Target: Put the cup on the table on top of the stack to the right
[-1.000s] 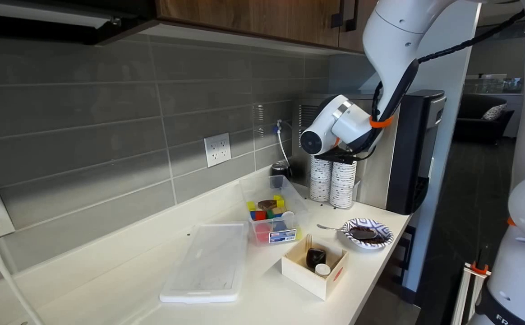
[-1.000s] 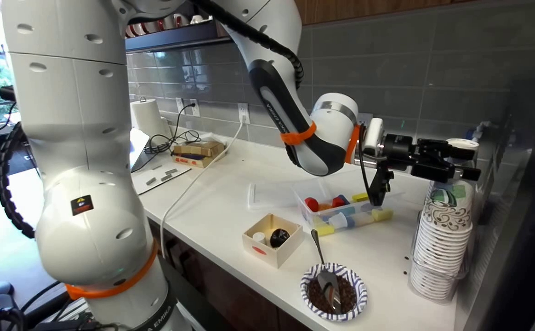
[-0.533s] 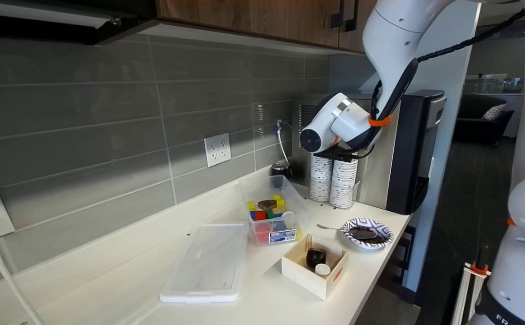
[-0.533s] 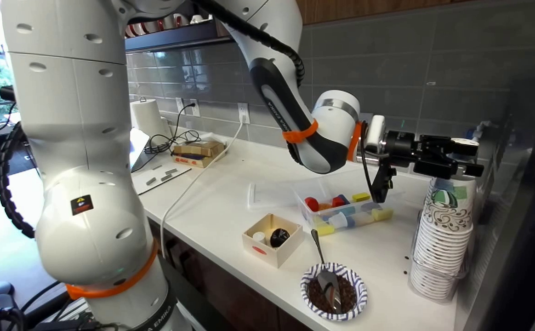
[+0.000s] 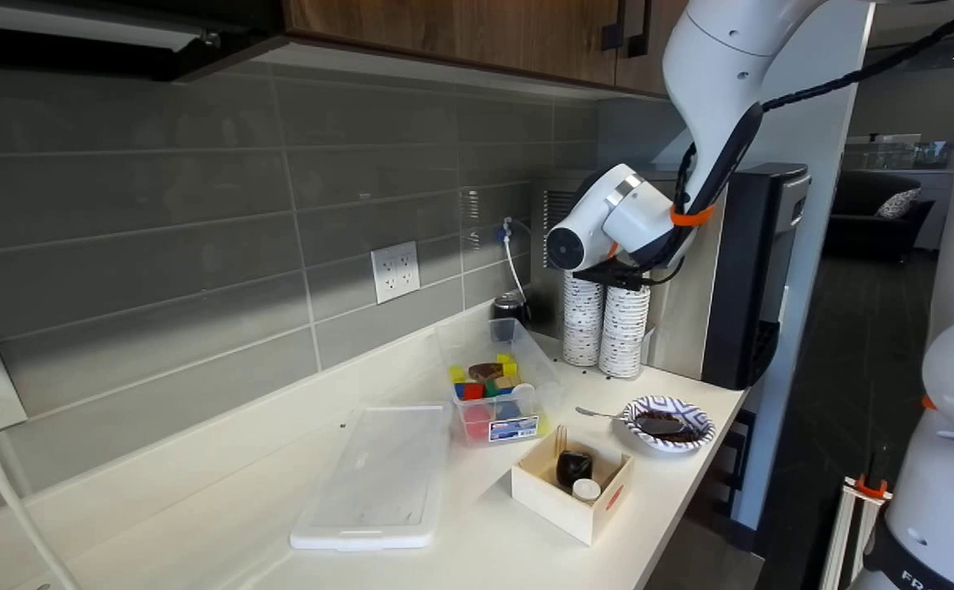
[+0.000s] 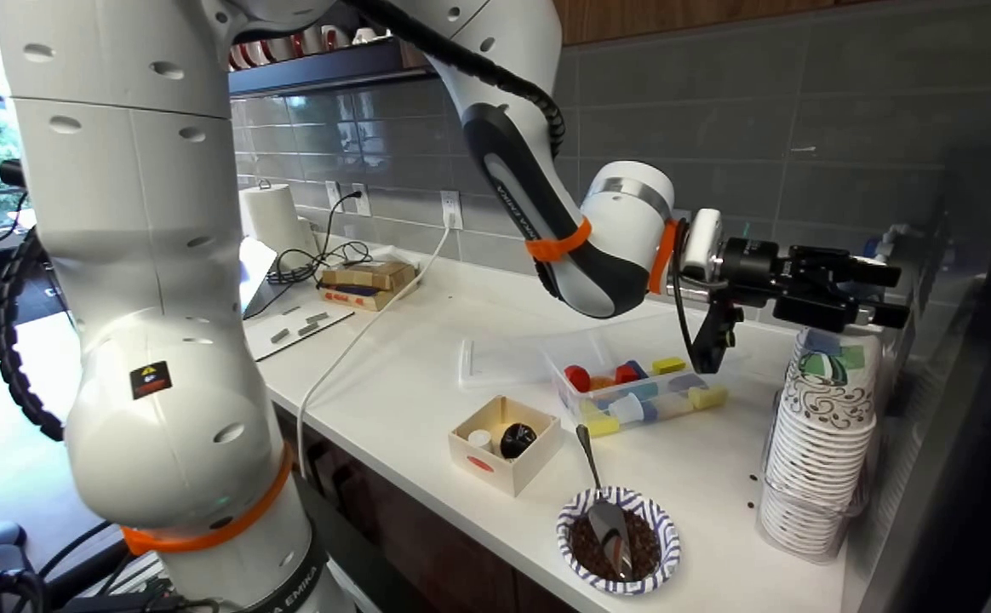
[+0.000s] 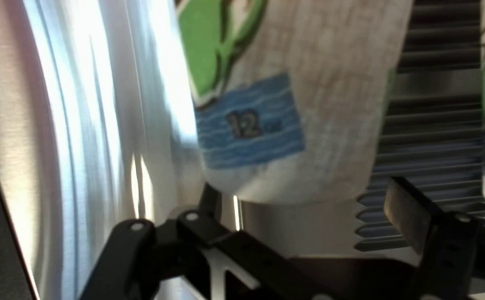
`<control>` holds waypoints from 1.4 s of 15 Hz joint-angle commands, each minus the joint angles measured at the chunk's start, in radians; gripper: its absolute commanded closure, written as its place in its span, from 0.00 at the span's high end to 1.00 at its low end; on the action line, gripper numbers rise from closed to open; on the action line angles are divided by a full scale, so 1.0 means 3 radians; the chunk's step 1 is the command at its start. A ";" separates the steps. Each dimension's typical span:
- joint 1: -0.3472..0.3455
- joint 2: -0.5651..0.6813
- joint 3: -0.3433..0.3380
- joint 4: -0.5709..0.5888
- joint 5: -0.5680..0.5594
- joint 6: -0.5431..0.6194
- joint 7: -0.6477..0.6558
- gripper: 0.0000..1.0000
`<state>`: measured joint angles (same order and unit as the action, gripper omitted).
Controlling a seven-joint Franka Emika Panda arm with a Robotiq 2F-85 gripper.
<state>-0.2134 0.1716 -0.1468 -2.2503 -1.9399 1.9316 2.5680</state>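
The stack (image 6: 819,451) is a column of nested white cups, rims down, on the pale table (image 6: 410,400). It is the right column (image 5: 625,332) in an exterior view. Its topmost cup (image 6: 836,375) has a green pattern and a blue patch. In the wrist view this cup (image 7: 305,125) appears with its base toward the jaws. My gripper (image 6: 887,295) is open and empty, just above the stack's top. Its fingers in the wrist view (image 7: 309,208) stand apart with nothing between them. It partly hides the column tops in an exterior view.
A similar cup column (image 5: 582,328) stands beside the stack. A steel and black machine (image 5: 760,270) stands close behind them. A patterned bowl with a spoon (image 6: 619,541), a wooden box (image 6: 483,468), a clear bin of blocks (image 5: 493,401) and a lid (image 5: 383,475) lie along the counter.
My gripper has risen a little and shifted slightly to the right in an exterior view, uncovering the blue patch on the topmost cup. The stack has stayed in place.
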 commanded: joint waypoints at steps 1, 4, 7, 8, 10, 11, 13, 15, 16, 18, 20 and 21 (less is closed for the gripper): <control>-0.0014 -0.0205 -0.0008 -0.0037 0.0334 0.0014 0.0020 1.00; 0.0006 -0.0402 -0.0014 -0.0048 0.0659 0.0060 -0.0169 1.00; 0.0040 -0.0599 -0.0016 -0.0059 0.0983 0.0117 -0.0445 1.00; 0.0049 -0.0649 -0.0019 -0.0057 0.1115 0.0158 -0.0598 1.00; 0.0068 -0.0736 -0.0031 -0.0042 0.1424 0.0270 -0.0955 1.00; 0.0076 -0.0773 -0.0037 -0.0040 0.1587 0.0319 -0.1137 1.00; 0.0089 -0.0838 -0.0048 -0.0035 0.1917 0.0377 -0.1516 1.00; 0.0094 -0.0890 -0.0061 -0.0032 0.2258 0.0416 -0.1927 1.00; 0.0092 -0.0918 -0.0070 -0.0037 0.2433 0.0437 -0.2151 1.00; 0.0090 -0.0970 -0.0085 -0.0040 0.2770 0.0479 -0.2583 1.00; 0.0092 -0.1027 -0.0097 -0.0057 0.3093 0.0507 -0.2993 1.00; 0.0097 -0.1058 -0.0098 -0.0058 0.3260 0.0495 -0.3213 1.00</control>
<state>-0.1950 -0.0951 -0.1593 -2.2509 -1.0924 2.0592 1.7806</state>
